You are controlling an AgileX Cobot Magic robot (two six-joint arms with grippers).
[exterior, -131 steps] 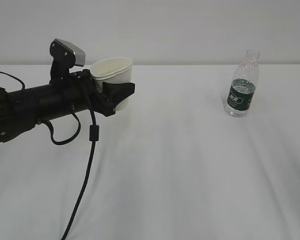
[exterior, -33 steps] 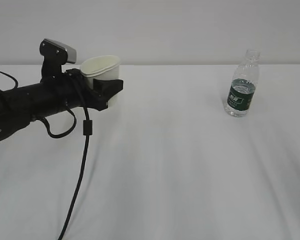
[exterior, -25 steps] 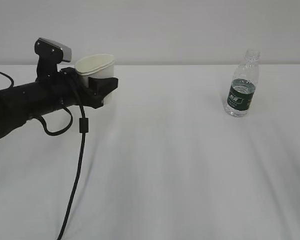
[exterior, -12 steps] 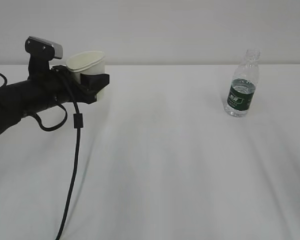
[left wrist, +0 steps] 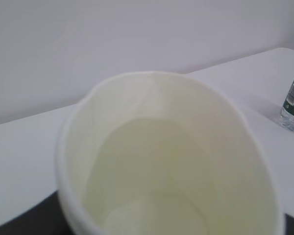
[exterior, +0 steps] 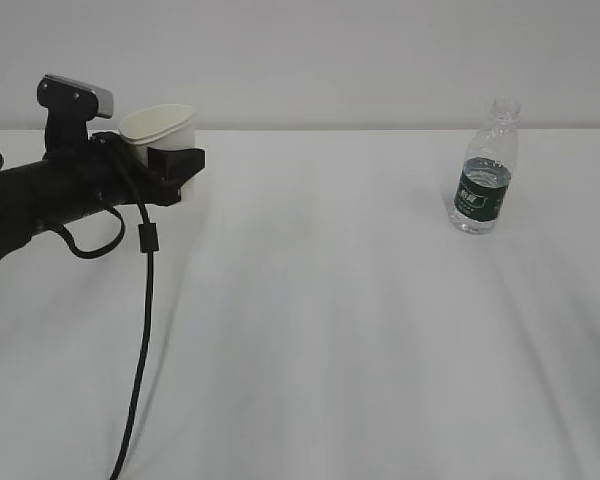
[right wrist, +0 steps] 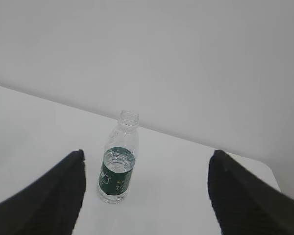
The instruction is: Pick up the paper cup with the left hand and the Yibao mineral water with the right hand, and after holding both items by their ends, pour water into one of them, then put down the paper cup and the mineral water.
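Fingers (exterior: 172, 160) of the long black tubular left hand (exterior: 166, 166) clamp the small white tapered paper cup (exterior: 160, 127) upright above the plain white surface (exterior: 330, 330) before a pale grey wall (exterior: 330, 55). From the left wrist, the cup's cream inside fills the frame, the fingers barely showing. From the right wrist, the right hand's dark fingers (right wrist: 54, 193), spread wide and cut off at the frame's edge, flank the small clear green-labelled Yibao mineral water (right wrist: 118, 161) standing farther off.

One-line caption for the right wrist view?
Open jaws of the right gripper frame the uncapped bottle standing upright on the white table.
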